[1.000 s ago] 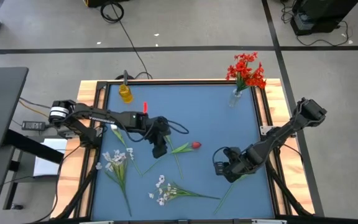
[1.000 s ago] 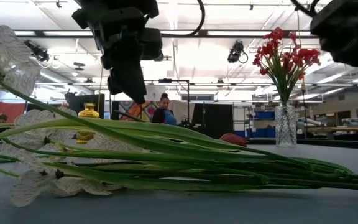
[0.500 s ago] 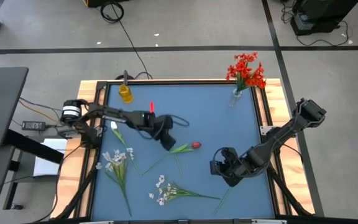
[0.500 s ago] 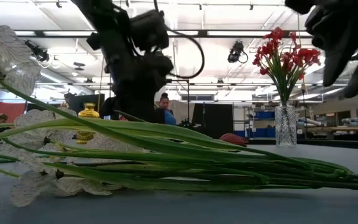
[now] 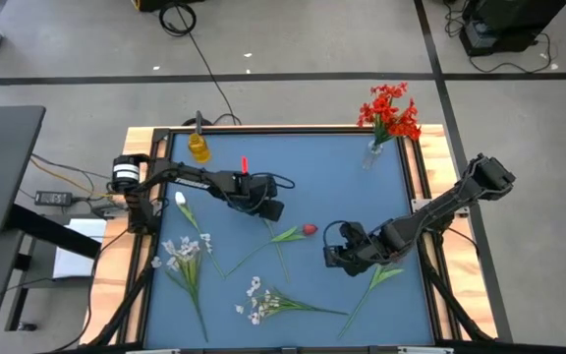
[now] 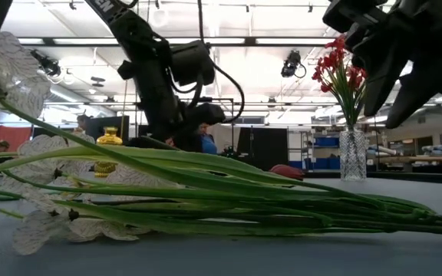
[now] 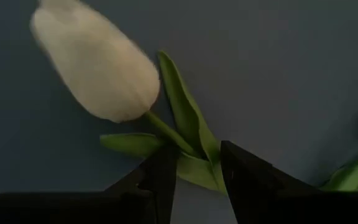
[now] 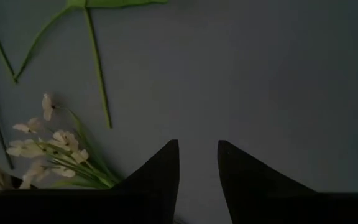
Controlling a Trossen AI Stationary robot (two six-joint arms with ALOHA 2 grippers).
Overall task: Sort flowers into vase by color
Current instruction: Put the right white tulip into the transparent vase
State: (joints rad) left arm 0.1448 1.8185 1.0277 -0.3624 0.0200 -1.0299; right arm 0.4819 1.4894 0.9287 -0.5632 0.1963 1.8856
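Observation:
A white tulip [image 7: 98, 68] lies below my left gripper [image 7: 199, 155], which is open, points down mid-table [image 5: 269, 209] and hides it in the high view. My right gripper [image 5: 334, 254] is open and empty right of centre, over bare table [image 8: 197, 144]. A red bud [image 5: 310, 229] on a leafy stem lies between the two grippers. Another white tulip [image 5: 178, 200] and two white blossom sprays [image 5: 180, 251] [image 5: 255, 300] lie flat on the table's left and near parts. Red blossoms [image 5: 389, 113] stand in a glass vase [image 5: 371, 155]. My left gripper's fingers [image 7: 241, 168] point down and stand on either side of the tulip's stem and leaves [image 7: 194, 162], just below the blossom and across the stem. I cannot tell whether they touch it.
A yellow vase [image 5: 198, 147] stands at the far left corner. A loose green stem [image 5: 367, 290] lies near my right gripper. The stems in the foreground [image 6: 206, 192] block much of the low view. A raised black frame [image 5: 145, 246] edges the table.
My left gripper has gone toward the table's far edge and has tipped from pointing at the near edge to pointing down. My right gripper has gone toward the table's left edge and a little toward the far edge. The flowers on the table have stayed where they were.

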